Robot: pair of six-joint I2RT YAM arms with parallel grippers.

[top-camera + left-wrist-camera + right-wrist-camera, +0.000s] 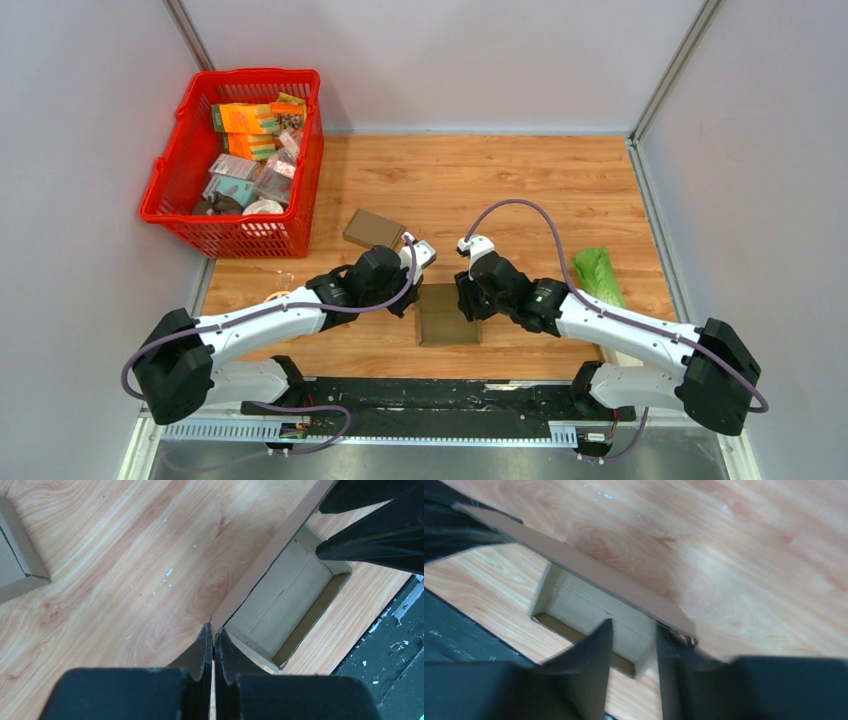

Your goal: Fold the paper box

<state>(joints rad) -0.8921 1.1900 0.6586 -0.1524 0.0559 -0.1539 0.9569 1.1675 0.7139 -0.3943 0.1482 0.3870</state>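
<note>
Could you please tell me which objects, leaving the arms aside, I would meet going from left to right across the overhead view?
Red basket → small cardboard box → paper box between the two arms → green lettuce.

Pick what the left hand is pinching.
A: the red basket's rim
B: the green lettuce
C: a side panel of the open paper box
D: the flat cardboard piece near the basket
C: in the left wrist view the left hand is shut on the edge of a side panel of the paper box, whose open inside shows right beside the fingertips.
</note>
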